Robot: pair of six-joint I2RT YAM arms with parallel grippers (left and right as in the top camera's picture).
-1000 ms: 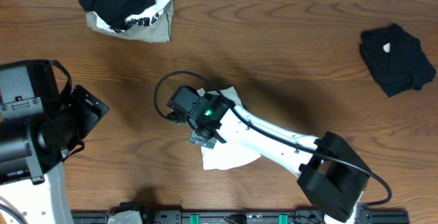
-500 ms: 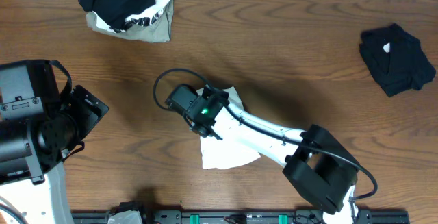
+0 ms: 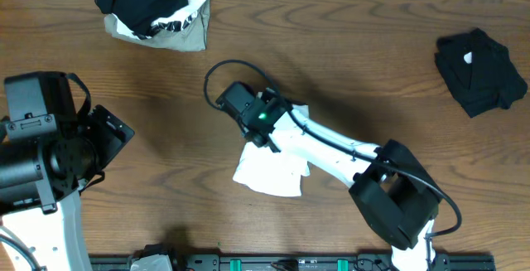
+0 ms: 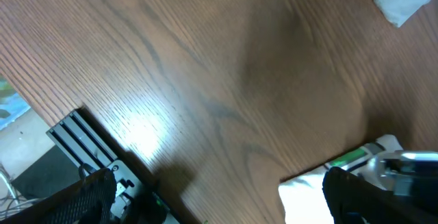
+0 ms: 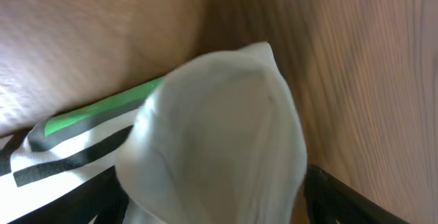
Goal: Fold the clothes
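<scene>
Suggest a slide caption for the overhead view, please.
Right arm stretched over a crumpled white T-shirt mid-table; mixed clothes pile and black garment lie apart.

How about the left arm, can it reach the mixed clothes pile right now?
Probably yes: the left end effector is open and empty, with only bare table between it and the clothes pile.

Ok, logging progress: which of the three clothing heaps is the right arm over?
The white garment mid-table, beneath the right end effector; the mixed pile and black pile sit far off.
</scene>
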